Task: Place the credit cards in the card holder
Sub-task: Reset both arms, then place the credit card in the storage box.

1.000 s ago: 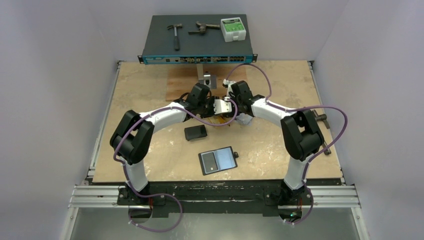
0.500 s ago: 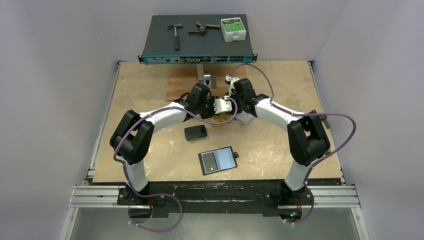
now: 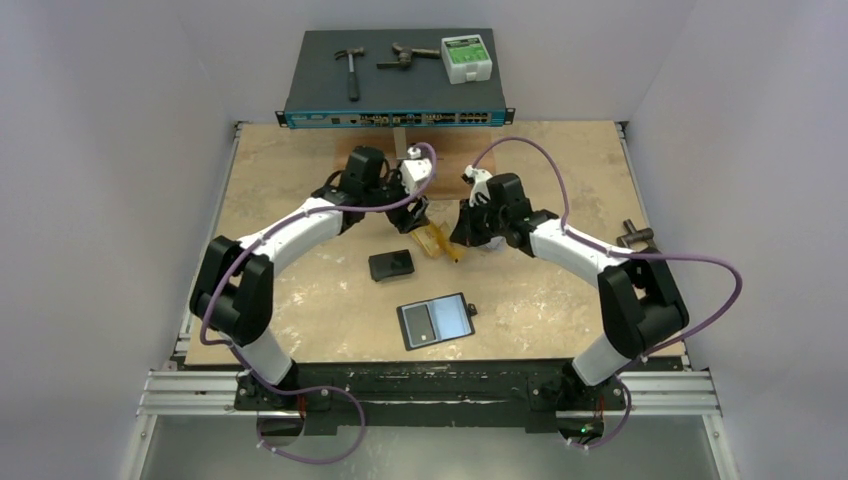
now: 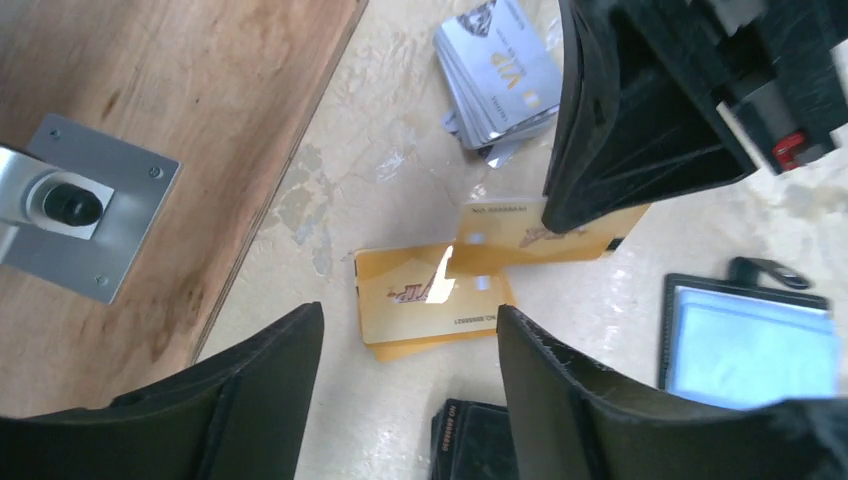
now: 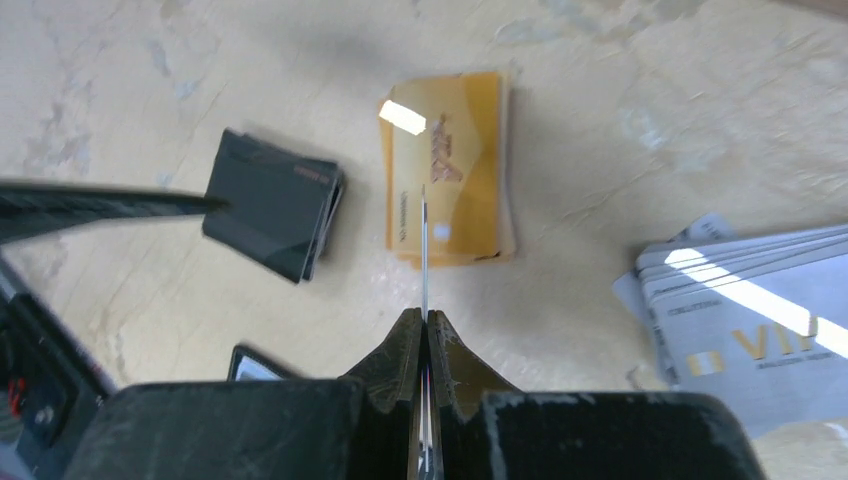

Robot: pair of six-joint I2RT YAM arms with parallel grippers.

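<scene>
Gold card pinched; gold stack, silver stack flat; holder open.

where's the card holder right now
In the top view the card holder lies open on the table near the middle of its front edge, just right of and nearer than the smaller black object.

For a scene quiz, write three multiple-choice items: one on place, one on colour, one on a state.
1. On the table, where does the card holder lie?
A. far edge
B. near edge, by the arm bases
C. far left corner
2. What colour is the card in the right end effector?
A. silver
B. black
C. gold
3. How is the left end effector?
A. open, empty
B. shut on a card
C. shut, empty
Key: 1 B, it lies open nearest the bases; 2 C, the left wrist view shows it gold; 3 A, its fingers stand apart, nothing between.
</scene>
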